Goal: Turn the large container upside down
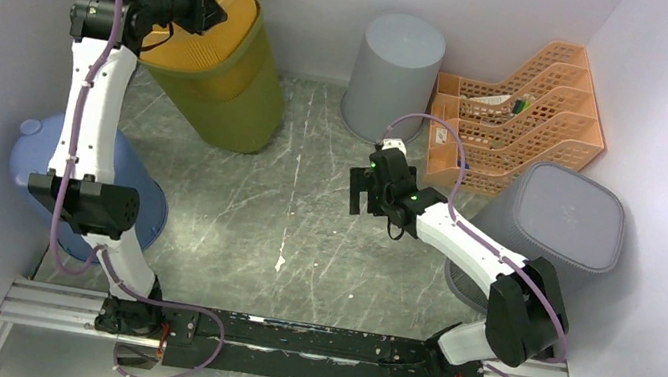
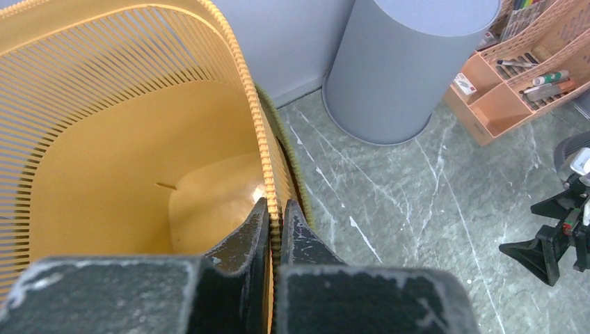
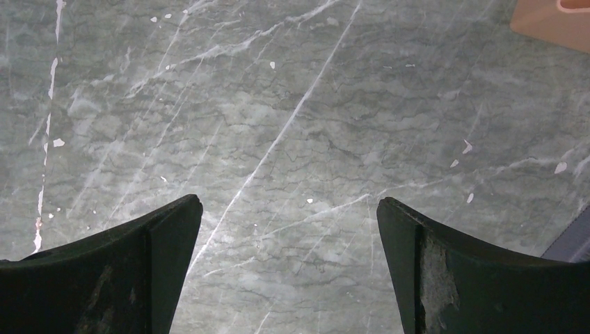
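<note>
Grey veined marble-look floor, plain pale lilac walls, even light

Slatted yellow plastic bin, marbled floor

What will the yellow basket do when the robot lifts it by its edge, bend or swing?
Probably light: the yellow basket has thin slatted walls and looks empty. The wall may flex where the left gripper has its jaws shut on the rim. Held by one edge, it will likely swing or tip.
</note>
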Robot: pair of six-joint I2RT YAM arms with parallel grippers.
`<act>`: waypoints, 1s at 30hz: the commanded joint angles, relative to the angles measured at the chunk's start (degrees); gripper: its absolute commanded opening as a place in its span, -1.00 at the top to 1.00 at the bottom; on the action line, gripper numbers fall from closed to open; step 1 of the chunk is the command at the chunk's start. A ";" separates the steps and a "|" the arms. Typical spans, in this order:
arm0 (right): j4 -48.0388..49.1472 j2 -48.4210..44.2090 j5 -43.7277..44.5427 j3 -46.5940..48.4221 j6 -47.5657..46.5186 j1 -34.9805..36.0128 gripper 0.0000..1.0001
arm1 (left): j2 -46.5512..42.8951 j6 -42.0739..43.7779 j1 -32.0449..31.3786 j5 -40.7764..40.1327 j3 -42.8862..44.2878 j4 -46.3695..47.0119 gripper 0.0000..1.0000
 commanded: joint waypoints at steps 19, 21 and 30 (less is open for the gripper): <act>-0.35 -2.50 4.82 5.80 0.41 0.12 -1.00 | -18.14 0.99 -0.67 -14.92 2.02 26.05 0.87; -0.63 -2.45 5.01 7.86 -0.16 -0.02 -1.00 | -18.79 0.41 -0.67 -15.13 3.26 26.39 0.87; -1.98 -1.58 6.89 17.51 -3.01 -4.34 -1.00 | -25.43 -8.81 -0.67 -7.15 3.87 27.71 0.86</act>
